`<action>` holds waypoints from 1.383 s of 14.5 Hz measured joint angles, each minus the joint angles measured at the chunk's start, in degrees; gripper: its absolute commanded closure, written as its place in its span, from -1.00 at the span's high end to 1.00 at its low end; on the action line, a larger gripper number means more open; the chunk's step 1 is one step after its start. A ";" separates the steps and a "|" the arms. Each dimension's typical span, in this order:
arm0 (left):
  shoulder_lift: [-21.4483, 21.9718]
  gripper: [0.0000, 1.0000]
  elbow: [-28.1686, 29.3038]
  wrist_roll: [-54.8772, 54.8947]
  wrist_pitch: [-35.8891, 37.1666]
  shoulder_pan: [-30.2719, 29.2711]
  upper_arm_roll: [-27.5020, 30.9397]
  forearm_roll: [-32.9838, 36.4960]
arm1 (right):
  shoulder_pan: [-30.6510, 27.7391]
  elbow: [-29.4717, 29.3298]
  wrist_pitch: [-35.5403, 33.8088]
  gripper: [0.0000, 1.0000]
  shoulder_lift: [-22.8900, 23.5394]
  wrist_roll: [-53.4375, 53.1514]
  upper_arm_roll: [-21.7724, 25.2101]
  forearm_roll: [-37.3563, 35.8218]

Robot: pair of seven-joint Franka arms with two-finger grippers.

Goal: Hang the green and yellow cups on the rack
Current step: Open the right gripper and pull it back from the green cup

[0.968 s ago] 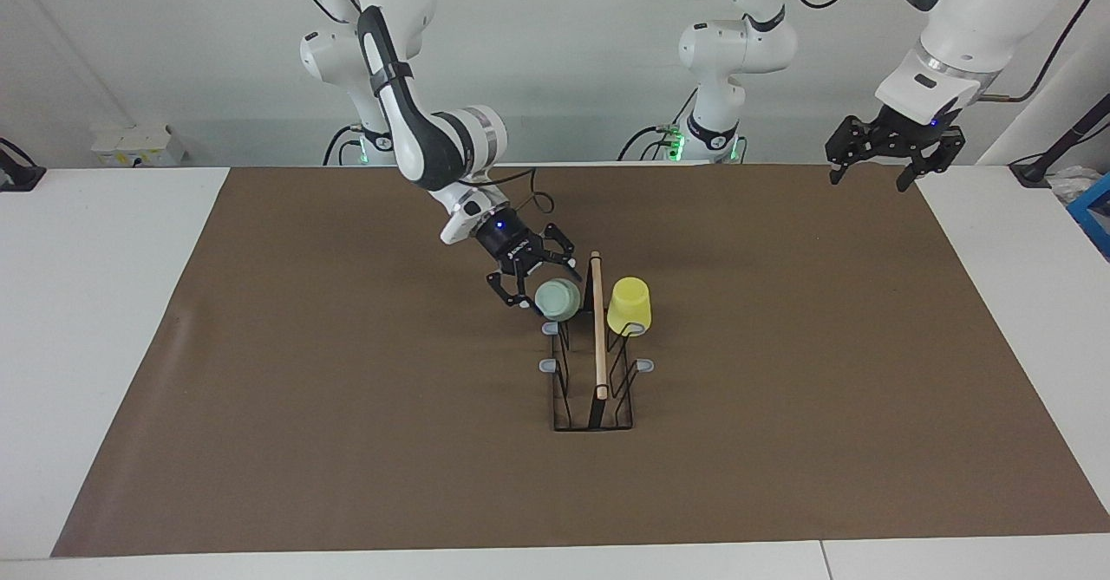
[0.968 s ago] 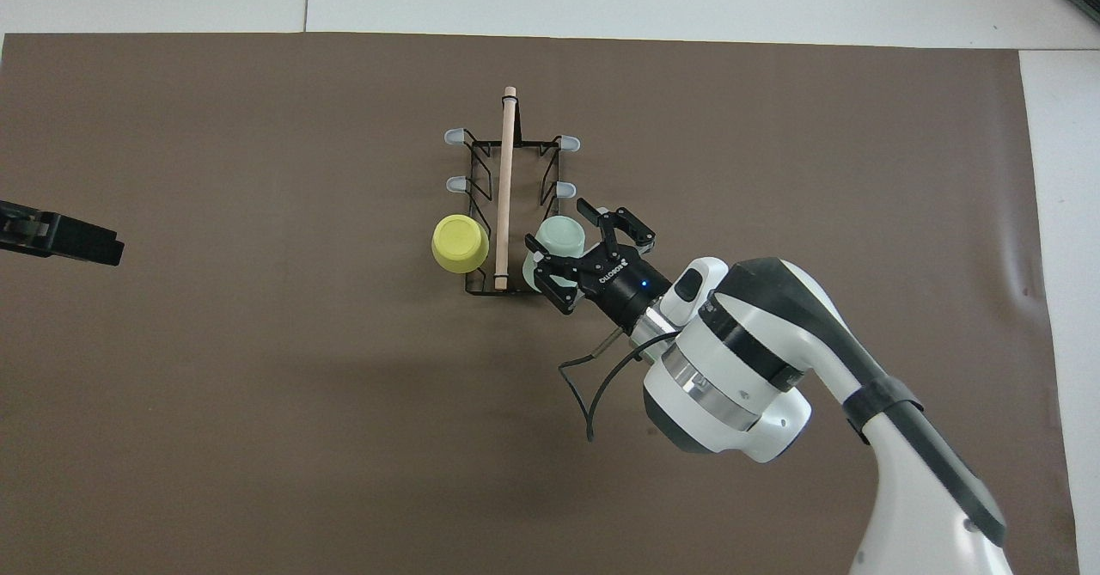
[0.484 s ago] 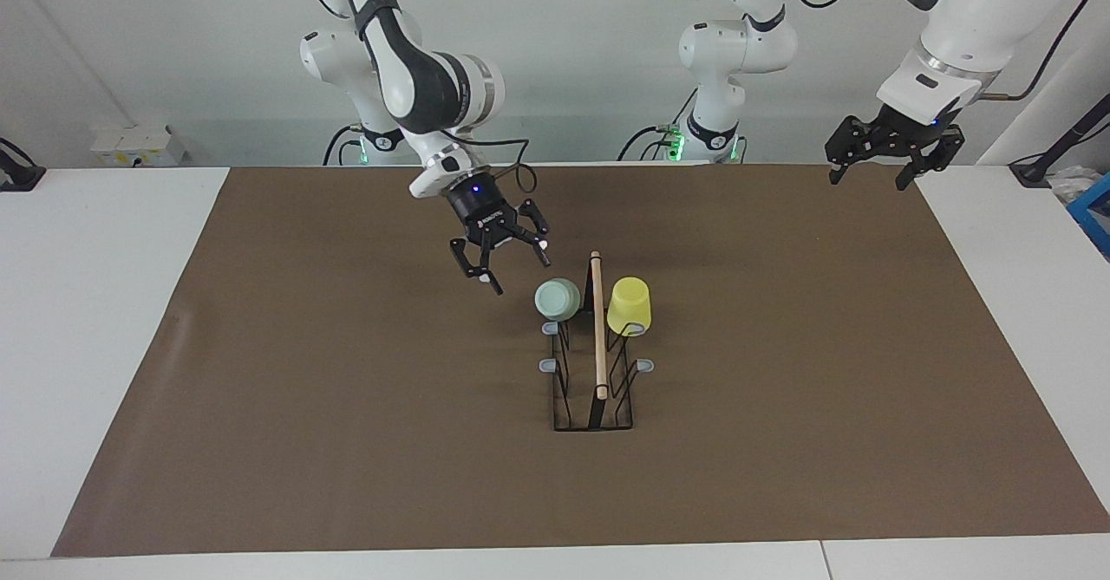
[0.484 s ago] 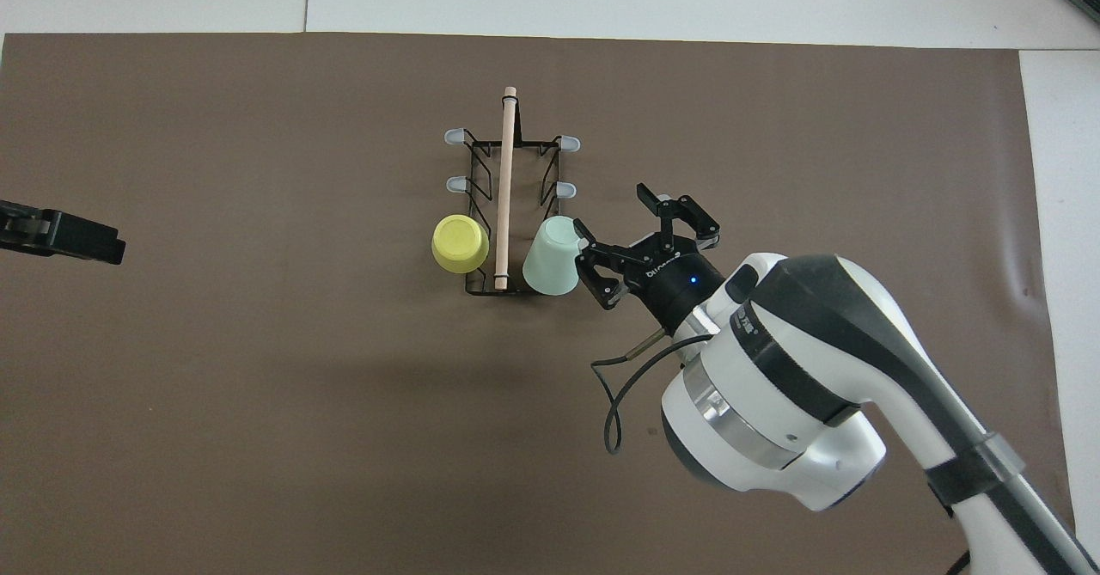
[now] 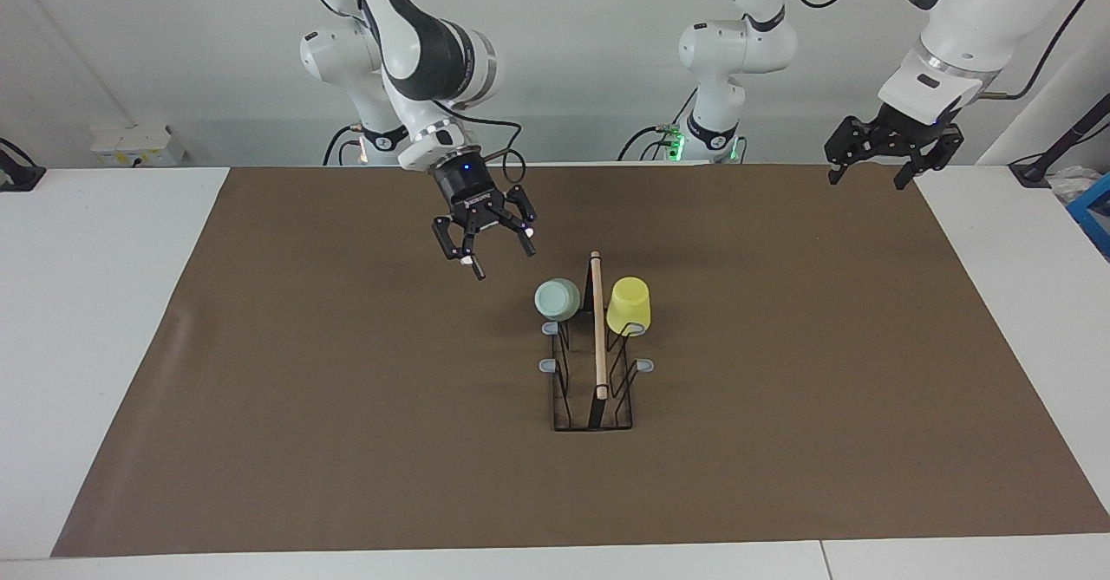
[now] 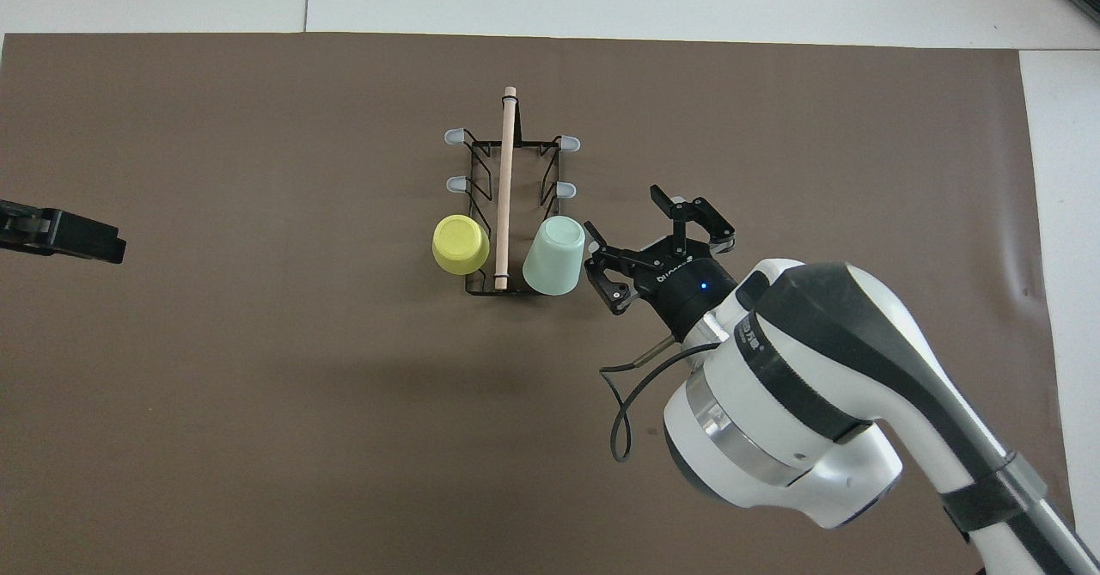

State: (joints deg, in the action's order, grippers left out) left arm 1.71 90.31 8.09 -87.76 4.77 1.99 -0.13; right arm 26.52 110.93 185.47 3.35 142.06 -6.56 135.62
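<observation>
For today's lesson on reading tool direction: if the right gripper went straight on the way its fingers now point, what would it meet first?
The right gripper, open and empty, points sideways and down. Straight on, it would most likely meet the rack, near the green cup. How close it would pass the cup is unclear.

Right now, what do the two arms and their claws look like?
Both arms are glossy white with black joint sections and silver wrist rings. The right claw and left claw are black linkage fingers; the right shows pale fingertip pads, a blue light, and a looping black cable.
</observation>
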 measured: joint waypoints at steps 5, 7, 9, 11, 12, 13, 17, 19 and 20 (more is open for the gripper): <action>0.00 1.00 0.00 0.00 -0.01 0.00 -0.03 0.01 | -2.67 -0.34 0.01 1.00 0.04 0.41 0.13 -15.40; 0.00 1.00 0.00 0.00 -0.01 0.00 -0.04 0.01 | -3.49 -0.22 0.01 1.00 0.24 1.18 0.14 -20.03; 0.00 1.00 0.00 0.00 -0.02 0.00 -0.04 0.01 | -4.38 -0.09 0.01 1.00 0.40 2.63 0.14 -22.02; 0.01 1.00 0.00 0.00 -0.02 0.00 -0.04 0.01 | -5.35 -0.08 -0.07 1.00 0.43 4.36 0.16 -22.42; 0.02 1.00 0.00 0.00 -0.02 0.00 -0.05 0.01 | -5.81 -0.10 -0.27 1.00 0.44 4.81 0.15 -22.45; 0.02 1.00 0.00 0.00 -0.02 0.00 -0.07 0.01 | -6.08 -0.11 -0.45 1.00 0.43 4.89 0.16 -22.54; 0.02 1.00 0.01 0.00 -0.01 0.00 -0.08 0.01 | -6.15 -0.12 -0.49 1.00 0.43 4.90 0.13 -22.68; 0.02 1.00 0.01 0.00 -0.01 0.00 -0.08 0.01 | -6.13 -0.12 -0.47 1.00 0.44 4.90 0.12 -22.68; 0.02 1.00 0.01 0.00 -0.01 0.00 -0.08 0.01 | -6.12 -0.12 -0.47 1.00 0.44 4.90 0.08 -22.70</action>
State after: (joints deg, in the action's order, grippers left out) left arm 1.73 90.32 8.09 -87.77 4.77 1.91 -0.12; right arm 20.40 110.81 185.00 3.79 146.96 -6.48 112.92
